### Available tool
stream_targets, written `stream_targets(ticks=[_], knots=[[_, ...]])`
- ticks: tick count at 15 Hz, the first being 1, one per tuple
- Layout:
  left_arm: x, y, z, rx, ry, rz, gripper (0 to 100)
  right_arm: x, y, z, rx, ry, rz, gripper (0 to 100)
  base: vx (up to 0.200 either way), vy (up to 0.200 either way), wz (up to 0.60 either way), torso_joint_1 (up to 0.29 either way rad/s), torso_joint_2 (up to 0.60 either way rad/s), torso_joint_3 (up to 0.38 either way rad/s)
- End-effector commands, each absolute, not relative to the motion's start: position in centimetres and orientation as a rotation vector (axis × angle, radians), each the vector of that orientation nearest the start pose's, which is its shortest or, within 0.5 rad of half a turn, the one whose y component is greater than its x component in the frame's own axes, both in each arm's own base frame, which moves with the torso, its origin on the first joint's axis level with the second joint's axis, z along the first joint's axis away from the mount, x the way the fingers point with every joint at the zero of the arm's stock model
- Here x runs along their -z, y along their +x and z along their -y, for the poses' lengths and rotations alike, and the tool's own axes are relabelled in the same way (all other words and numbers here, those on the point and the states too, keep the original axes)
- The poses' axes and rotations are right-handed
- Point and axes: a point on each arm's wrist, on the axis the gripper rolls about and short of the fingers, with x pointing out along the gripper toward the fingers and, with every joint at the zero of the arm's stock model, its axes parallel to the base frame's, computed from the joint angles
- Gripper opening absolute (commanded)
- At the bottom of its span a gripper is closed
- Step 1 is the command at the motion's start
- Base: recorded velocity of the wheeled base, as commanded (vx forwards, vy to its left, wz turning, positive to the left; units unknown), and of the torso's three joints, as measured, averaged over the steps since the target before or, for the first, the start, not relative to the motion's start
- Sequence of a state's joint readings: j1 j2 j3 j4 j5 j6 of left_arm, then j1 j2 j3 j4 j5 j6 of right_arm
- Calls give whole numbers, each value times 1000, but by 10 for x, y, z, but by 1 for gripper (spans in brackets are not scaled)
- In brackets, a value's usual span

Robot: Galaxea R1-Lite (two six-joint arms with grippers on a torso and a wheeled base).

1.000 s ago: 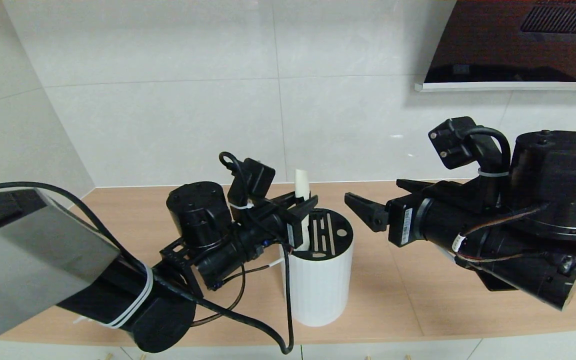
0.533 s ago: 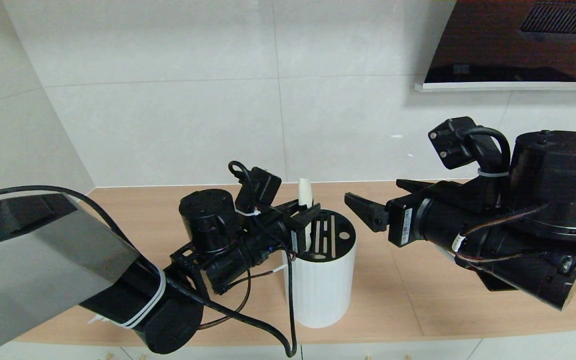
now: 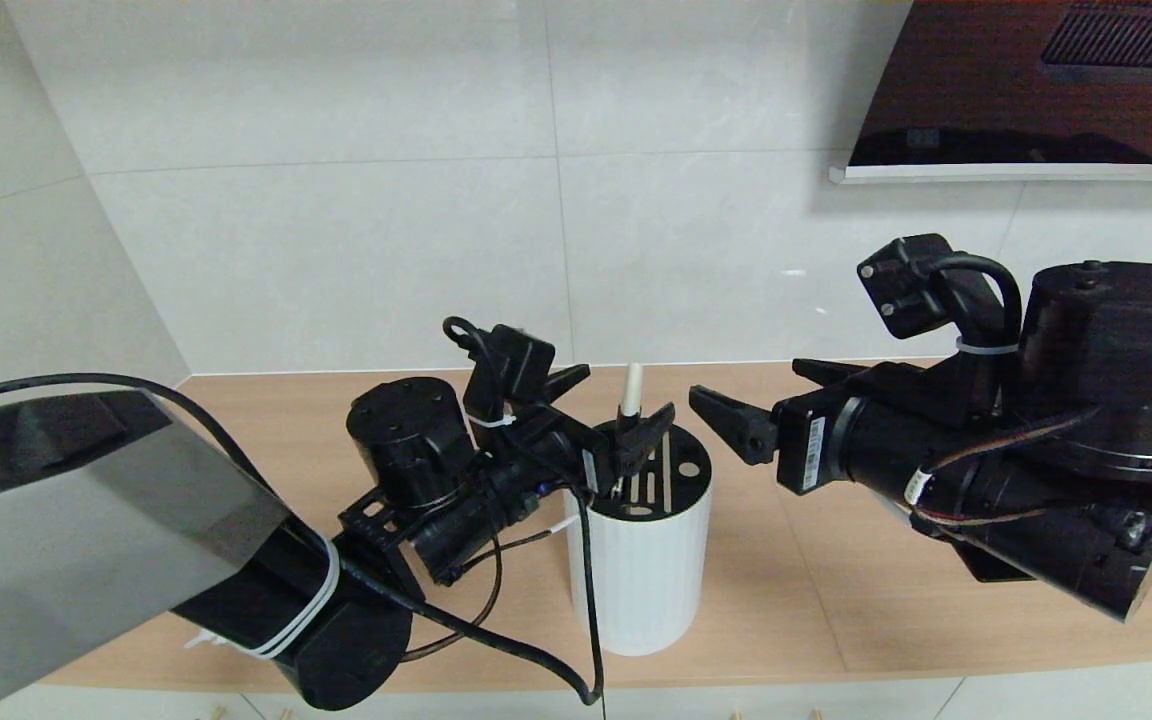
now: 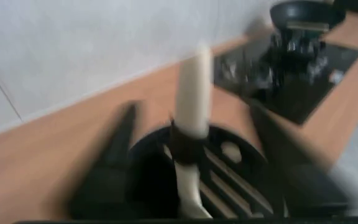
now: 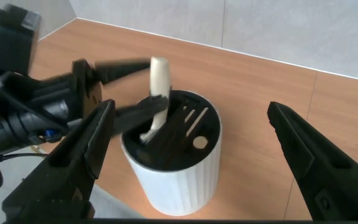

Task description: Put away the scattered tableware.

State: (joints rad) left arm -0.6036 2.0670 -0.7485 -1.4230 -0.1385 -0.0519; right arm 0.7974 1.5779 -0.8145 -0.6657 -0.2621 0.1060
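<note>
A white cylindrical holder (image 3: 641, 570) with a black slotted top stands on the wooden counter (image 3: 796, 600). A cream-handled utensil (image 3: 630, 388) stands upright in one of its slots. My left gripper (image 3: 611, 402) is open, one finger on each side of the handle and just above the holder's top. In the left wrist view the handle (image 4: 193, 93) rises between the spread fingers (image 4: 114, 158) over the holder (image 4: 229, 180). My right gripper (image 3: 766, 400) is open and holds nothing, hovering just right of the holder. The right wrist view has the holder (image 5: 179, 174), the utensil (image 5: 159, 78) and the left gripper (image 5: 132, 87).
A black cooktop (image 4: 316, 68) with a dark pan (image 4: 300, 12) on it lies farther along the counter. A dark range hood (image 3: 1036, 90) hangs at the upper right. The tiled wall is close behind the holder, and the counter's front edge (image 3: 736, 682) is just before it.
My left gripper has opened and let go of the cream handle, which now stands in the holder by itself. The right arm has not moved.
</note>
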Motion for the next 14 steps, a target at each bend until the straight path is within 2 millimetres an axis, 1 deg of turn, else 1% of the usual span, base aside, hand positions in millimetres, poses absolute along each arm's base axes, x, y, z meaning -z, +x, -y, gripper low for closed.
stream_targets(ticks=[1,2,3,5,6,7,8,9,10,11,12,13,14], knots=[[-125,295,208,744,-77,87,100,-225,201,-197,-530,55,-111,100,0,0,0,0,0,0],[-127,295,208,743,-81,97,100,-225,200,-197,-530,55,-110,100,0,0,0,0,0,0],[-136,293,206,742,-90,137,100,-225,200,-197,-530,56,-109,100,0,0,0,0,0,0],[-177,278,194,698,-131,271,100,-234,197,-191,-511,75,-75,100,0,0,0,0,0,0],[-185,274,191,689,-140,293,100,-238,196,-188,-493,82,-62,100,0,0,0,0,0,0],[-224,249,165,622,-178,400,100,-253,194,-163,-386,114,-4,100,0,0,0,0,0,0],[-242,235,146,587,-186,452,100,-262,189,-150,-349,134,28,100,0,0,0,0,0,0],[-256,217,128,563,-189,486,100,-263,182,-133,-314,137,43,100,0,0,0,0,0,0],[-261,194,110,544,-181,470,100,-264,174,-115,-268,103,65,100,0,0,0,0,0,0],[-259,168,91,525,-168,432,100,-261,165,-99,-223,66,78,100,0,0,0,0,0,0],[-256,143,72,498,-167,407,100,-255,151,-80,-181,53,91,100,0,0,0,0,0,0],[-255,123,59,484,-188,401,100,-253,135,-70,-175,63,113,100,0,0,0,0,0,0],[-253,88,39,462,-230,389,100,-255,101,-50,-175,102,196,100,0,0,0,0,0,0]])
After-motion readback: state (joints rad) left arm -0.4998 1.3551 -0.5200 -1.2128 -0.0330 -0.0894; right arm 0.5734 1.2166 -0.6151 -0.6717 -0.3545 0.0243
